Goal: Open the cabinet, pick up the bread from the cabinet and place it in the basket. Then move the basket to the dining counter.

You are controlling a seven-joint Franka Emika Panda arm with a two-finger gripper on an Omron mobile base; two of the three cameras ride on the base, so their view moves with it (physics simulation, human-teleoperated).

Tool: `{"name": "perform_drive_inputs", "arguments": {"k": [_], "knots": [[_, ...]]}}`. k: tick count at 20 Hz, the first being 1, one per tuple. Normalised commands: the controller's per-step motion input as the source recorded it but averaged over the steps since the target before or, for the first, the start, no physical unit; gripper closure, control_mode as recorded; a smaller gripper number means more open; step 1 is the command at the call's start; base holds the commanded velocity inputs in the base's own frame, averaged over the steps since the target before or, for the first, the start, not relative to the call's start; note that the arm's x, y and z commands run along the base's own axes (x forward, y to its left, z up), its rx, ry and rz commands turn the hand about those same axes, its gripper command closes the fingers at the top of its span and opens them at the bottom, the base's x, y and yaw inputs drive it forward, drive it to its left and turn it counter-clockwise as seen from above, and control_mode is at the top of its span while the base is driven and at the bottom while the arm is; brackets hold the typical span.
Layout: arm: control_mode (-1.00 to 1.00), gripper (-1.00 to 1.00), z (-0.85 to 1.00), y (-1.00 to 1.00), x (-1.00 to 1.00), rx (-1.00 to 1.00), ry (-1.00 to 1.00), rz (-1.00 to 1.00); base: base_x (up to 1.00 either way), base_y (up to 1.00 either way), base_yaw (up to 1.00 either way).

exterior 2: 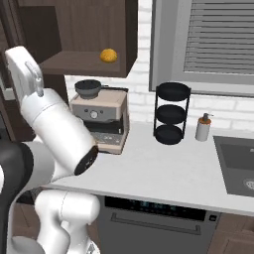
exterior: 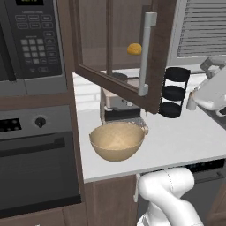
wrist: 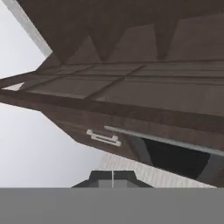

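**Arm folded high, jaws pressed shut**

The white arm [exterior 2: 59,134] rose from its base, bent sharply at a dark elbow joint, and reached up and away to the robot's left in the right base view. In the hand view, the gripper [wrist: 112,174] was closed, its two dark fingertips pressed together with nothing between them.

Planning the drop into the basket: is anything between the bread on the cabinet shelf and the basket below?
Yes: the open cabinet door hangs in front of the bread, and the coffee machine stands beneath the shelf, just behind the basket.
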Motion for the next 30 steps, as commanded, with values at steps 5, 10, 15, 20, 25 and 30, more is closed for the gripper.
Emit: {"name": "perform_drive_inputs", "arguments": {"k": [5, 10, 15, 20, 25, 30], "knots": [[-1.00, 1.00, -0.25, 0.23, 0.50, -0.01, 0.00, 0.23, 0.00, 0.00, 0.00], [-1.00, 1.00, -0.02, 0.06, 0.60, 0.00, 0.00, 0.19, 0.00, 0.00, 0.00], [-1.00, 1.00, 0.00, 0.00, 0.70, 0.00, 0.00, 0.19, 0.00, 0.00, 0.00], [-1.00, 1.00, -0.04, 0.18, 0.55, 0.00, -0.05, 0.21, 0.00, 0.00, 0.00], [-1.00, 1.00, -0.05, 0.87, 0.22, -0.04, -0.10, 0.30, 0.00, 0.00, 0.00], [-1.00, 1.00, 0.00, 1.00, -0.08, -0.16, -0.08, 0.16, 0.00, 0.00, 0.00]]}}
